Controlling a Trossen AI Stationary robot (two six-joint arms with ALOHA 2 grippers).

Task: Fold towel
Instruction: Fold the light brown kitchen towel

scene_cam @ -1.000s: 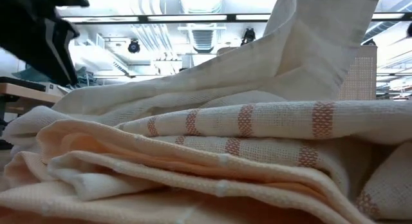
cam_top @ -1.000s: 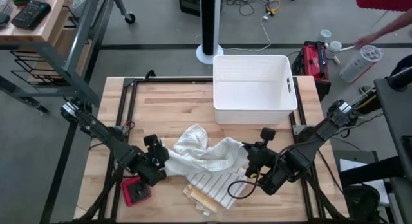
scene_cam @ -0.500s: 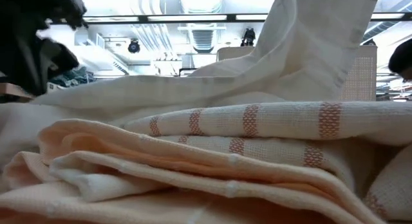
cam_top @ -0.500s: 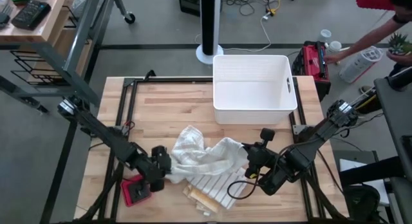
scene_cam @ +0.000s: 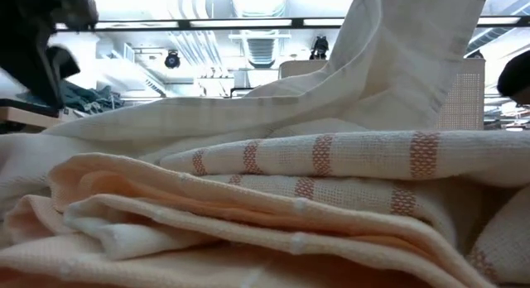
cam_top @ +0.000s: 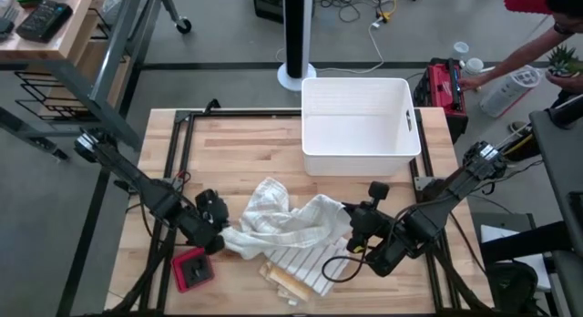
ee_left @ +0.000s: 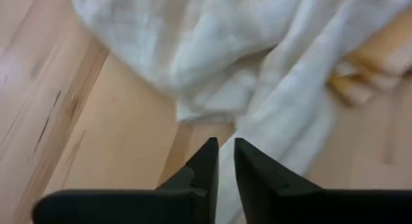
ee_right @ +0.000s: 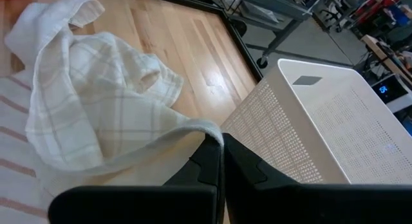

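A white checked towel point(cam_top: 284, 217) lies crumpled at the table's near middle, partly over a folded striped towel point(cam_top: 296, 264) that rests flat on the wood. My left gripper point(cam_top: 217, 231) is at the checked towel's left end, shut on it. My right gripper point(cam_top: 355, 222) is at its right end, shut on a raised part. In the low view a peach folded cloth fills the foreground, the striped towel point(scene_cam: 331, 156) lies behind it, and the white towel point(scene_cam: 414, 56) rises behind it. My left gripper pinches the checked towel's near-left edge point(ee_left: 226, 161) between its two fingers, slanting down from the table's left. The cloth runs from the fingers to the heap, which lies on the table. One layer or several, I cannot tell. My right gripper holds the checked towel's right edge point(ee_right: 205, 130) between its shut fingers point(ee_right: 212, 161), coming from the table's right and slanting down. That edge is lifted off the table. The cloth falls away from it slack, down to the heap.
A white perforated bin point(cam_top: 360, 126) stands at the far right of the table. A small red object point(cam_top: 193, 270) lies near the left gripper at the near left. Bare wood point(cam_top: 237, 153) spreads over the far left. A person reaches in beyond the table's far right.
My left gripper has gone toward the near edge into the checked towel's left end, taken hold, then drawn back toward the table's left edge. The towel's near-left part has been pulled out after it; the right end has stayed in my right gripper.
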